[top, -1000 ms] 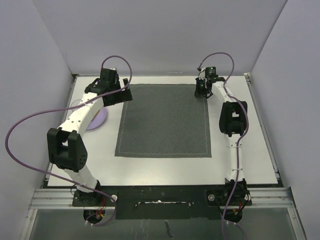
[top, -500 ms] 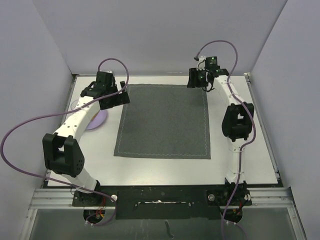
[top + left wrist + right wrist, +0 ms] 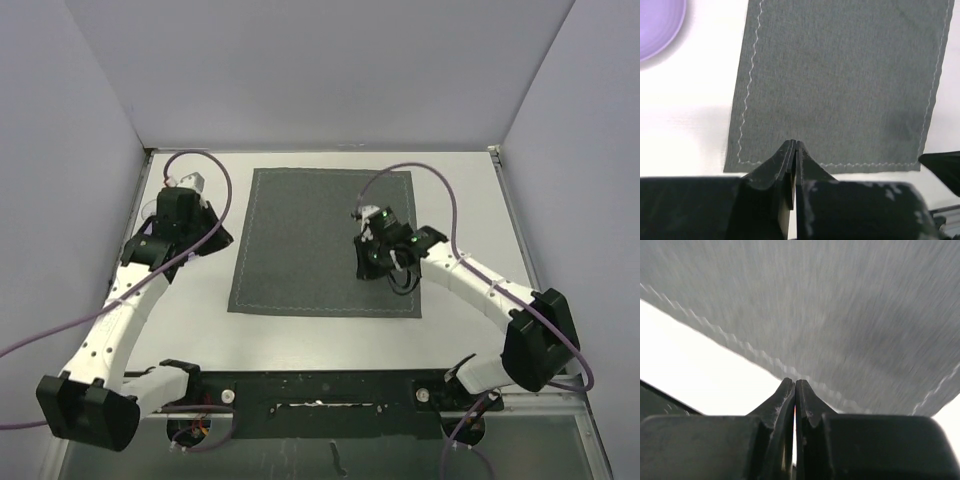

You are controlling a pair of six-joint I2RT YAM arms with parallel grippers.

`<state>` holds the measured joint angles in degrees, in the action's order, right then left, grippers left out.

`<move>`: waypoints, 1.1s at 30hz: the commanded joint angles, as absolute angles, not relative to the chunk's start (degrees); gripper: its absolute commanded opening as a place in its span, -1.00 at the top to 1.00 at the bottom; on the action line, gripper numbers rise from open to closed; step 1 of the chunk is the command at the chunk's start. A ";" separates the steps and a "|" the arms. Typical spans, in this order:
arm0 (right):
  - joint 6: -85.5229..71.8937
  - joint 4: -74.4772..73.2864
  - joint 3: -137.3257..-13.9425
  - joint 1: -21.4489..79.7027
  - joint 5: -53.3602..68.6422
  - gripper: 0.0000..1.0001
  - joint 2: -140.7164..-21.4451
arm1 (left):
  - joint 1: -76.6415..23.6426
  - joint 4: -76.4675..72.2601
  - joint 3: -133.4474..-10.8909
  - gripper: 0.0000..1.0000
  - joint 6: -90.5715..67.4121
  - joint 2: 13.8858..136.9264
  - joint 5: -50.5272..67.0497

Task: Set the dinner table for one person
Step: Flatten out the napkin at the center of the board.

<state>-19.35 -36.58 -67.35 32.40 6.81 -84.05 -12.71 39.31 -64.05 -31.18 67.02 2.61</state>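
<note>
A lavender plate (image 3: 655, 25) sits at the far left of the white bench (image 3: 470, 200), which fills the walled bay beneath both arms. The left fingers (image 3: 785, 160), pressed together on nothing, hang by the left edge of the dark grey placemat (image 3: 320, 220) lying flat mid-bench. The right fingers (image 3: 785, 397), likewise closed and empty, hover over its near right part.
</note>
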 commanded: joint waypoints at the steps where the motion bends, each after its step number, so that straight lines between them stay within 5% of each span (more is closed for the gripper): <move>1: -29.37 -36.84 -55.45 38.68 -2.24 1.00 -76.73 | -12.37 39.24 -60.00 1.00 -33.21 58.96 5.31; 4: -29.98 -36.64 -51.53 39.13 -5.51 1.00 -75.52 | -12.27 39.96 -57.82 1.00 -33.58 54.65 5.53; 5: -29.58 -37.23 -51.42 39.11 -6.54 1.00 -75.95 | -12.30 40.62 -57.49 0.78 -33.46 53.79 5.54; 8: -28.75 -38.71 -52.49 39.15 -8.65 1.00 -78.63 | -12.32 42.51 -56.73 -0.68 -32.90 51.84 6.28; 9: -28.69 -38.79 -52.81 39.16 -8.79 1.00 -79.43 | -12.30 43.22 -56.60 -0.91 -32.98 51.20 6.32; 33: -35.44 -50.28 -58.41 41.79 -19.85 1.00 -96.91 | -12.25 51.23 -63.30 -0.96 -29.22 49.44 0.39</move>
<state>-31.44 -44.25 -57.56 40.82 -13.85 -96.84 -12.62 50.74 -59.02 -30.83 49.50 2.39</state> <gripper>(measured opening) 0.022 0.979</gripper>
